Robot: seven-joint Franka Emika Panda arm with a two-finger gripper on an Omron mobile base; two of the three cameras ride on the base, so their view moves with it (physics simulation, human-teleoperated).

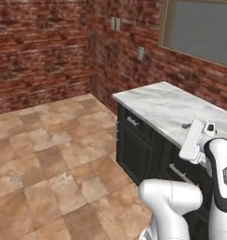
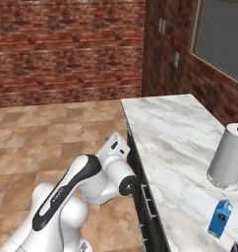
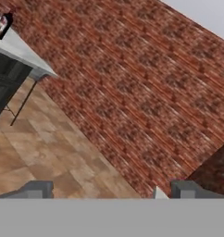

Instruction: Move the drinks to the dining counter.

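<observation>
Marble counter (image 2: 165, 128) far end bare; paper towel roll (image 2: 228, 156), blue carton (image 2: 220, 218) stand toward near end.

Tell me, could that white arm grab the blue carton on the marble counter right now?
Probably not without turning first. The gripper is open but faces the brick wall, away from the blue carton. The carton stands free on the counter, apart from the paper towel roll.

A white marble table (image 2: 175, 133) on dark cabinets is standing against the brick wall over a brown tiled floor (image 1: 45, 154). A paper towel roll (image 2: 227, 156) is standing upright near its wall side, and a blue carton (image 2: 220, 218) is standing nearer, apart from the roll.
</observation>
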